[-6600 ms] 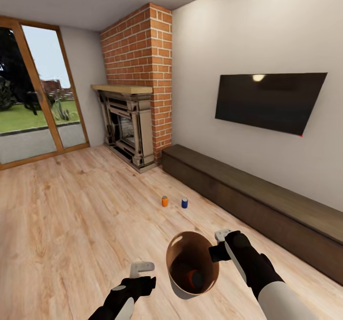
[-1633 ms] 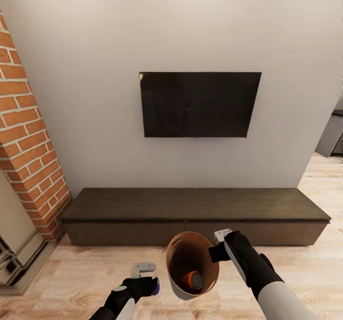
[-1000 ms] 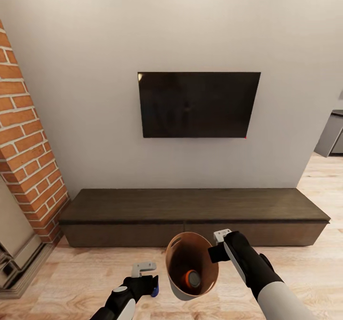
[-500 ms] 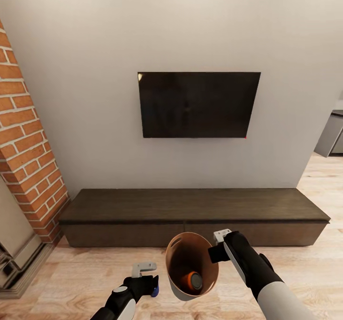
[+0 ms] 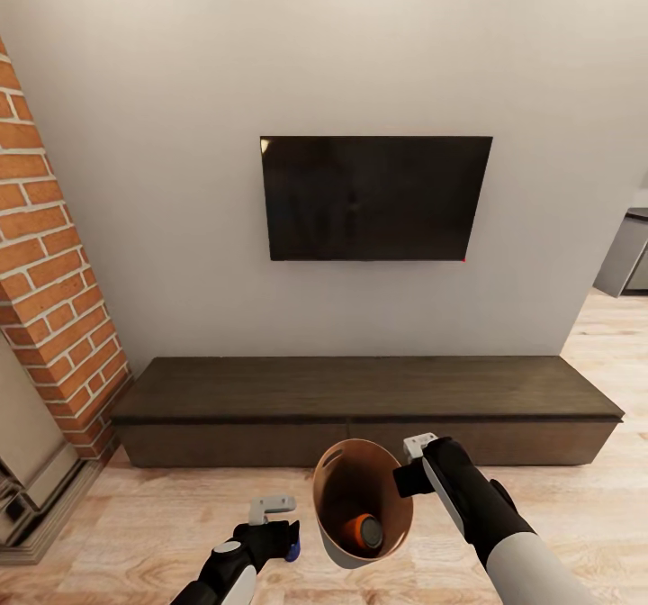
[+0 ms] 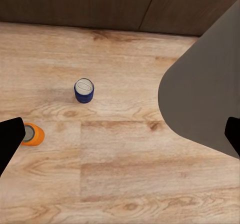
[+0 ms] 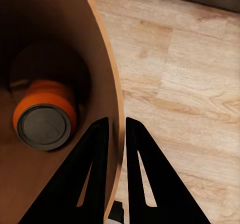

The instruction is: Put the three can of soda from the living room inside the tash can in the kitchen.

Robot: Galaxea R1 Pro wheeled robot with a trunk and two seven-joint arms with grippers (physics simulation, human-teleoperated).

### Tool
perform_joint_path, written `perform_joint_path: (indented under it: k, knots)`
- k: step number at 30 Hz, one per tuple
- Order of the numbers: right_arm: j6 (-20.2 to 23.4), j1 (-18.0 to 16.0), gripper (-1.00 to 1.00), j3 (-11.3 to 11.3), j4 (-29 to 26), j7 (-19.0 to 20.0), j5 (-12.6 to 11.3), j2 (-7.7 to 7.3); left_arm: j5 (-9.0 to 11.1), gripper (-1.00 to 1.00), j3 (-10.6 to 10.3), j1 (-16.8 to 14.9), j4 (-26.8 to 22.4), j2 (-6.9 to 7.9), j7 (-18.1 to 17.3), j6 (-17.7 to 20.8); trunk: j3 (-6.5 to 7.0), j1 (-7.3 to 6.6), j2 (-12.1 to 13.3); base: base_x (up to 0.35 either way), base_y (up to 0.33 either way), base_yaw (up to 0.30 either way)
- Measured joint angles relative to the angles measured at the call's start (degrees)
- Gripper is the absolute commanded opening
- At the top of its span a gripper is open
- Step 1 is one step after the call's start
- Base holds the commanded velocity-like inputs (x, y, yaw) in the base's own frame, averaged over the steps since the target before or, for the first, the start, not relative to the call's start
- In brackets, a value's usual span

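My right gripper [image 5: 407, 472] is shut on the rim of the trash can [image 5: 335, 546], with one finger inside the wall [image 7: 116, 149] and one outside. The bin hangs tilted above the floor, its tan inside facing me. One orange soda can [image 5: 364, 531] lies at its bottom [image 7: 45, 120]. My left gripper [image 5: 274, 528] hangs open over the floor, its fingers [image 6: 10, 141] spread wide. Below it stand a blue can [image 6: 84, 90] and a second orange can [image 6: 31, 134]. A sliver of the blue can [image 5: 293, 547] peeks out beside that gripper.
A long low dark-wood cabinet [image 5: 369, 398] runs along the wall ahead, under a black TV [image 5: 376, 198]. The red brick fireplace [image 5: 49, 290] stands at the left. Light wood floor [image 5: 117, 533] spreads around me, and an opening shows at the far right [image 5: 630, 263].
Since the oldest frame the camera has swung right, from the fireplace to the TV wall, and closed in on the two cans. Over the last second nothing visibly moved.
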Motion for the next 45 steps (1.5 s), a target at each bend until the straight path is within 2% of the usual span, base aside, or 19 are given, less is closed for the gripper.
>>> perform_joint_path:
  k: [45]
  knots:
    - [-0.01,0.02,-1.0,0.0,0.07,-0.08,0.0,0.0,-0.01,1.0,0.0,0.0,0.0,0.0,0.0,-0.04,0.0,0.0,0.0,0.0,0.0,0.0]
